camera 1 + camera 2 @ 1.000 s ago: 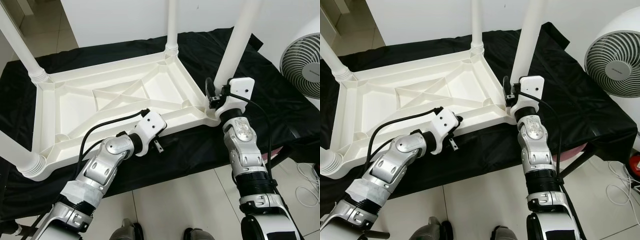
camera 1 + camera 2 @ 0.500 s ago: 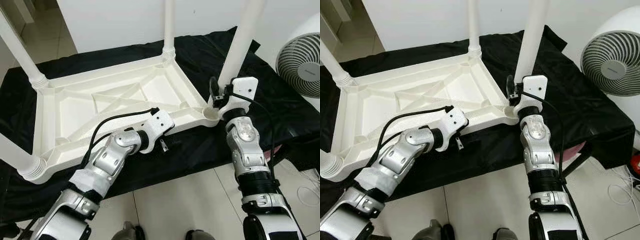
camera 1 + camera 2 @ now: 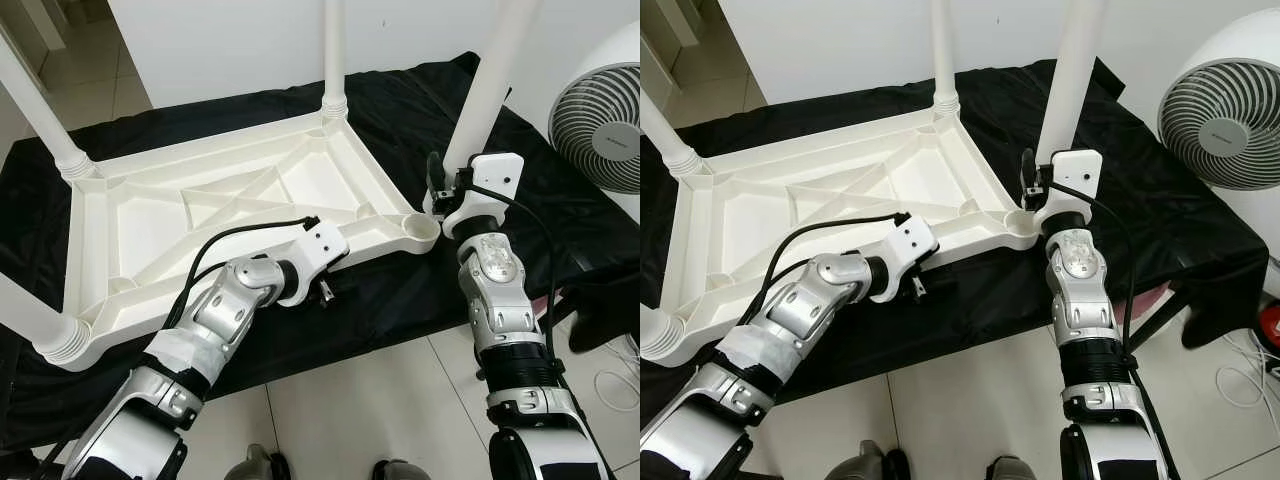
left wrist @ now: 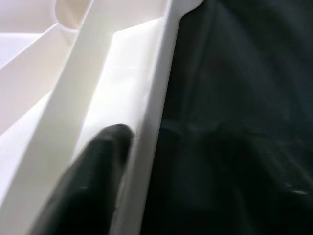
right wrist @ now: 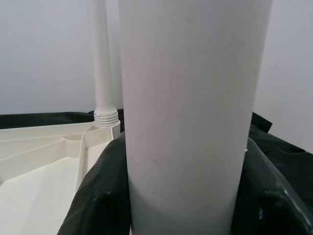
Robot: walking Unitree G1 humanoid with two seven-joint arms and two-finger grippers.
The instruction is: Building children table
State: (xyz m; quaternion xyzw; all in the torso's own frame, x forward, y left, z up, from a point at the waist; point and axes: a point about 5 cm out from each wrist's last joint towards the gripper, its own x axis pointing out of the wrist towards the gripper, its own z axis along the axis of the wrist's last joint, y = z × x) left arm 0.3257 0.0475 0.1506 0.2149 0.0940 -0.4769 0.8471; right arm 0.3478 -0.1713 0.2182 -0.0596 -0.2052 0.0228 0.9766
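Left eye view – table top: the white children's table top lies upside down on the black cloth covering the counter, ribbed underside facing up.
Left eye view – fitted legs: one white leg stands in the far corner socket; a second leg and a third leg rise from the two corners well to the left of the left end effector.
Left eye view – left end effector: the left end effector sits at the near long rim of the table top, its fingers hidden behind the wrist housing.
Left eye view – right end effector: the right end effector is clenched around the loose white leg, held upright, just beside the empty corner socket that lies immediately to its left.
Left eye view – surroundings: a white fan stands to the right of the right end effector, beyond the counter edge.
Right eye view – same scene: the loose leg's lower end is hidden behind the right wrist housing, so contact with the socket cannot be judged.
Left wrist view – grip: one black finger lies inside the rim wall and the other, blurred, outside on the cloth side; the end effector straddles the rim, contact pressure unclear.
Right wrist view – grip: the loose leg stands directly between the two black fingers, both pressed against it; the far fitted leg shows beyond.
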